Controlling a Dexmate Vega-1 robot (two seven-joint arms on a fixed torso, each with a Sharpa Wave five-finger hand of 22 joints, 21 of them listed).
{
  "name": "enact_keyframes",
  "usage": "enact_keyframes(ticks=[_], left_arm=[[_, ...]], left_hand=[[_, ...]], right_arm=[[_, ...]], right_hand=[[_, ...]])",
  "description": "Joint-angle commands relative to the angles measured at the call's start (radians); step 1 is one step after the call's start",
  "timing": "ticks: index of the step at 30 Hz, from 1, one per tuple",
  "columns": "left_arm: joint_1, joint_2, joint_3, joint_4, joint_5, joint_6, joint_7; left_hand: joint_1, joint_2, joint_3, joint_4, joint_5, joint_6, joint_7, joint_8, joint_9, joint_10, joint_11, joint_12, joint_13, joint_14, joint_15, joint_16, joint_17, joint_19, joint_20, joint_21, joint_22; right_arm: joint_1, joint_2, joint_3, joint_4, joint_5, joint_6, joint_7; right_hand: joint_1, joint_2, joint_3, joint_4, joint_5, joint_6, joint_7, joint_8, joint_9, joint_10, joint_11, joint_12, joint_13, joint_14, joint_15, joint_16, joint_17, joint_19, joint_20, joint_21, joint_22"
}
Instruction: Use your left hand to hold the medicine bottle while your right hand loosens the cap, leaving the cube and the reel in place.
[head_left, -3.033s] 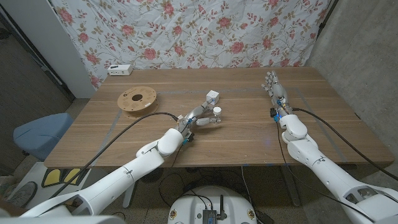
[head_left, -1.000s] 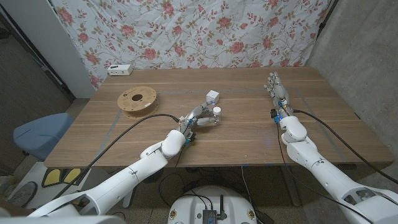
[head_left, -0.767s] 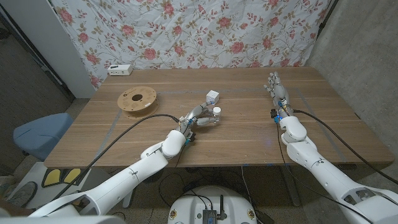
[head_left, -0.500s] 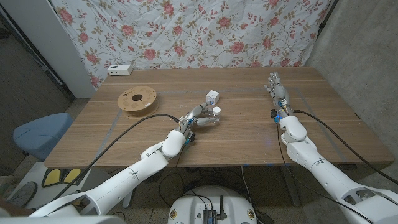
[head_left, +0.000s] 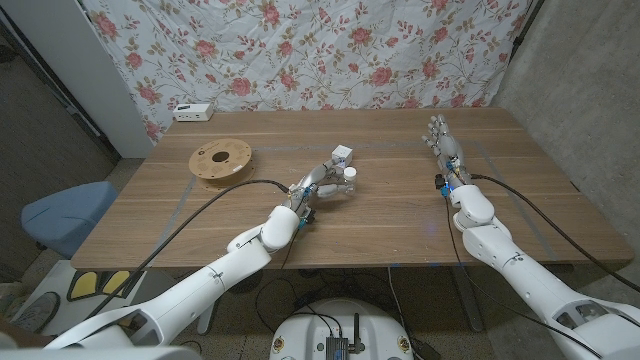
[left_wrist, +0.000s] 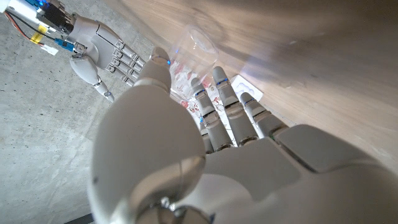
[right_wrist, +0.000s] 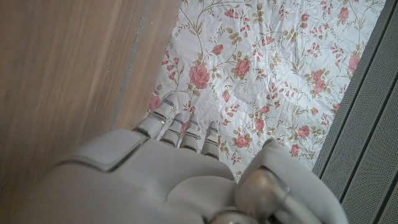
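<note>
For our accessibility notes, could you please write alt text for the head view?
The left hand holds the medicine bottle mid-table, beside a white cube. The right hand waits apart to the right; a wooden reel lies far left.

The right robot hand (right_wrist: 180, 180) shows from the palm side, its pale grey palm broad and smooth across the lower part of the view. Its fingers (right_wrist: 163, 118) reach away from the camera, side by side and close together, with dark bands between their segments. Nothing is seen in them. The thumb (right_wrist: 273, 186) sits off to one side, rounded and glossy. Beside the fingers runs the wooden tabletop (right_wrist: 68, 68), brown with a fine grain, and its edge meets a white cloth (right_wrist: 261, 68) printed with pink roses and green sprigs. A dark ribbed strip (right_wrist: 367, 124) borders the cloth.
</note>
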Motion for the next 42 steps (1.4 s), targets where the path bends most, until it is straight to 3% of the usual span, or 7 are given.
enact_keyframes(ticks=[1,12,19,20,21,24,42], left_arm=[[-0.012,-0.014,0.004,-0.003,0.009,0.001,0.003],[-0.018,-0.029,0.008,-0.015,0.001,0.026,-0.006],[-0.027,-0.030,0.010,-0.025,-0.008,0.043,-0.021],[-0.030,-0.030,0.010,-0.026,-0.011,0.045,-0.026],[-0.032,-0.030,0.011,-0.029,-0.012,0.051,-0.030],[-0.038,-0.031,0.014,-0.036,-0.015,0.061,-0.039],[-0.079,-0.052,0.032,-0.010,-0.007,0.058,-0.051]], left_hand=[[0.010,0.003,-0.005,0.002,-0.005,0.003,0.007,-0.002,0.005,0.011,0.002,-0.004,0.003,0.014,-0.139,0.001,0.003,0.011,-0.125,0.002,0.002],[0.014,0.007,-0.006,0.003,-0.008,0.005,0.004,-0.003,0.005,0.020,0.002,-0.005,0.004,0.021,-0.139,-0.002,0.002,0.018,-0.123,0.002,0.002],[0.015,0.010,-0.007,0.005,-0.009,0.007,0.008,-0.004,0.005,0.021,0.001,-0.006,0.004,0.025,-0.138,-0.004,0.001,0.020,-0.121,0.001,0.002],[0.015,0.010,-0.006,0.005,-0.009,0.007,0.009,-0.004,0.005,0.021,0.001,-0.007,0.004,0.025,-0.138,-0.005,0.001,0.020,-0.120,0.001,0.002],[0.014,0.011,-0.007,0.005,-0.009,0.007,0.008,-0.004,0.005,0.021,0.002,-0.007,0.004,0.026,-0.137,-0.006,0.001,0.020,-0.120,0.001,0.002],[0.011,0.013,-0.007,0.008,-0.010,0.011,0.011,-0.003,0.005,0.023,0.001,-0.008,0.005,0.027,-0.135,-0.008,0.000,0.021,-0.121,0.000,0.002],[0.006,0.019,-0.004,0.013,-0.010,0.022,0.012,-0.004,0.005,0.046,0.004,-0.007,0.005,0.043,-0.134,-0.017,-0.003,0.021,-0.134,-0.003,0.001]], right_arm=[[-0.001,-0.031,-0.005,-0.042,0.001,-0.036,0.019],[-0.021,-0.074,-0.002,-0.107,-0.013,-0.077,0.015],[-0.044,-0.133,-0.005,-0.198,-0.050,-0.152,-0.006],[-0.046,-0.141,-0.005,-0.209,-0.053,-0.159,-0.006],[-0.054,-0.158,-0.004,-0.236,-0.062,-0.180,-0.011],[-0.064,-0.182,-0.003,-0.277,-0.073,-0.213,-0.017],[-0.091,-0.258,0.003,-0.401,-0.119,-0.318,-0.036]], right_hand=[[0.003,-0.002,0.001,-0.005,0.007,0.006,-0.113,0.000,0.004,0.003,0.003,0.001,0.002,-0.001,-0.016,0.002,0.002,0.003,-0.057,-0.002,0.001],[0.004,-0.003,0.002,-0.006,0.008,0.004,-0.121,-0.001,0.005,0.000,0.002,0.000,0.002,-0.003,-0.016,0.001,0.002,0.001,-0.059,-0.003,0.001],[0.008,-0.004,0.003,-0.009,0.008,0.001,-0.122,-0.001,0.005,-0.002,-0.001,-0.001,0.002,-0.004,-0.018,0.000,0.001,0.001,-0.060,-0.003,0.001],[0.016,-0.009,0.004,-0.016,0.008,0.000,-0.091,-0.001,0.005,-0.001,-0.001,0.000,0.002,-0.005,-0.018,-0.001,-0.001,0.000,-0.061,-0.003,0.001],[0.028,-0.010,0.008,-0.026,0.008,-0.002,-0.003,-0.001,0.003,-0.002,-0.001,0.000,0.002,-0.004,-0.018,0.000,-0.001,0.000,-0.061,-0.002,0.001],[0.030,-0.010,0.008,-0.027,0.008,0.001,0.010,0.000,0.003,-0.004,0.000,0.000,0.002,-0.005,-0.019,0.000,-0.001,0.001,-0.061,-0.002,0.001],[0.040,-0.023,0.006,-0.038,0.007,0.016,0.017,0.005,0.003,-0.007,0.000,-0.001,0.002,-0.003,-0.019,0.000,-0.003,0.005,-0.065,-0.001,0.001]])
